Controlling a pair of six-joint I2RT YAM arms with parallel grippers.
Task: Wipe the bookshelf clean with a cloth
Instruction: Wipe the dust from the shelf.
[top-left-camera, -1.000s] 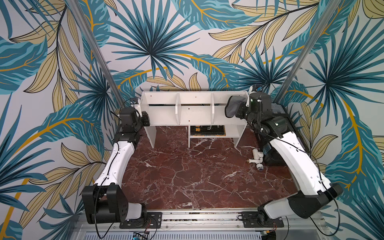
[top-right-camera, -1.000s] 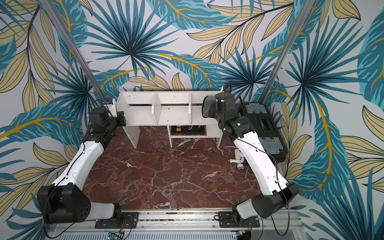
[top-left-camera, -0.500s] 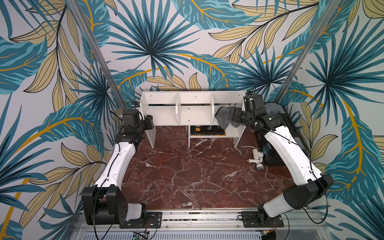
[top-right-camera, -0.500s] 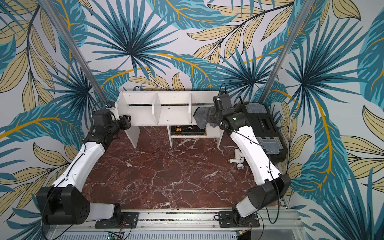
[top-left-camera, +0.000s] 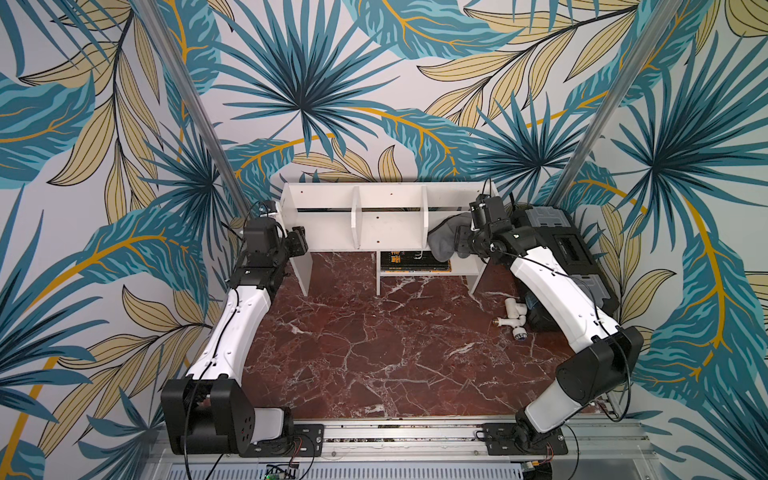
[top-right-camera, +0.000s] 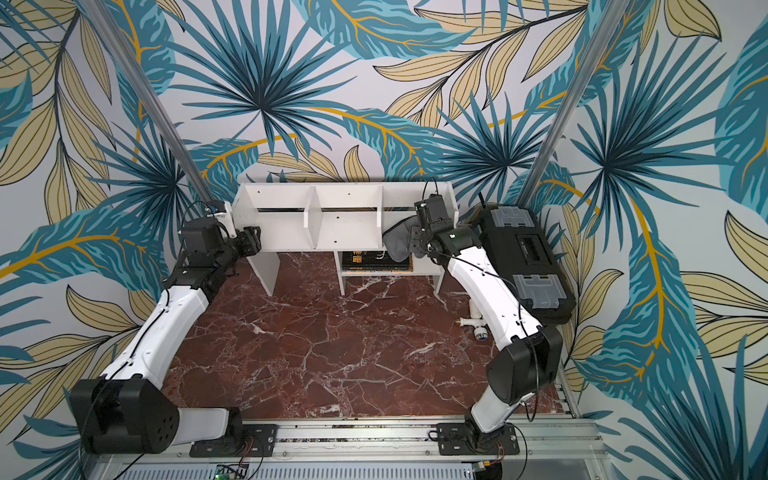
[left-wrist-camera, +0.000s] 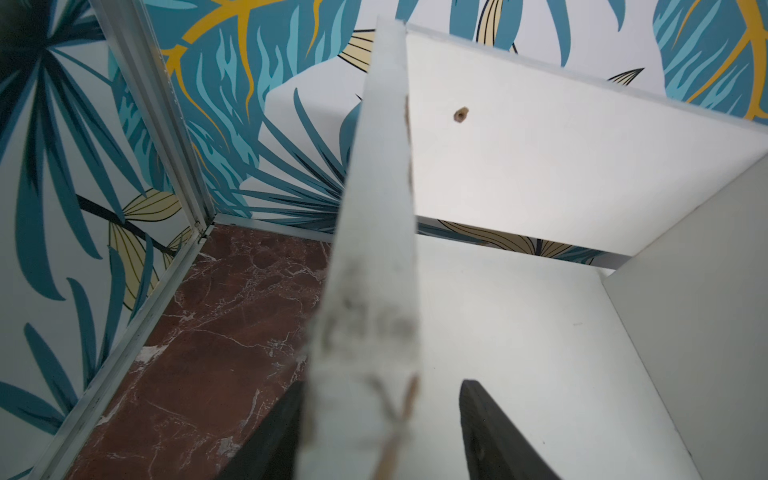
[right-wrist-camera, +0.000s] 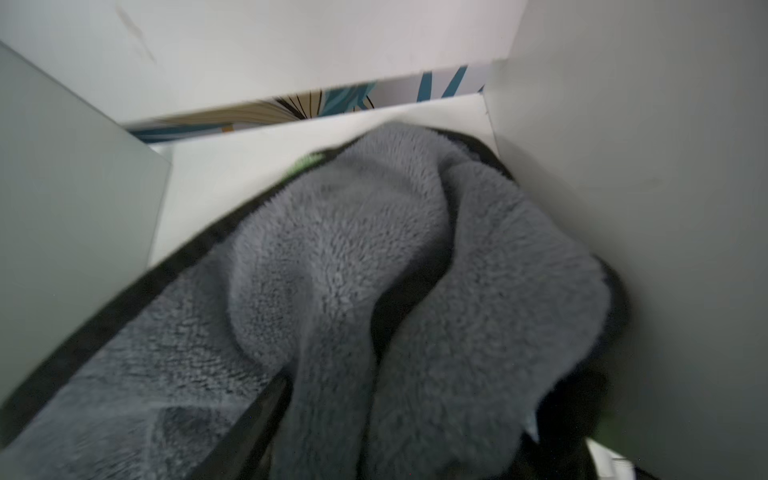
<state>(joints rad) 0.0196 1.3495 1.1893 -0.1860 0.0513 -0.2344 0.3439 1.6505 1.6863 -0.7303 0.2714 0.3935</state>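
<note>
We note the cloth (top-left-camera: 442, 241) bunched in the bookshelf (top-left-camera: 390, 226) compartment nearest the right arm, one fold drooping over the front edge. It looks fleecy, limp and light. We expect it to drag and crumple, so we'd take a thick gathered fold, not the thin trim. Right fingers (top-left-camera: 462, 245) are buried in it; pinched or loose, we cannot tell. Left fingers (left-wrist-camera: 490, 436) stand apart, astride the end panel (left-wrist-camera: 374, 249), with a gap on one side.

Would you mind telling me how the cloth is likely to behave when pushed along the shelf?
Probably floppy: the cloth lies in soft folds. Its fluffy pile suggests it is light and may drag, not slide. Pushed, it likely bunches against the bookshelf.
</note>
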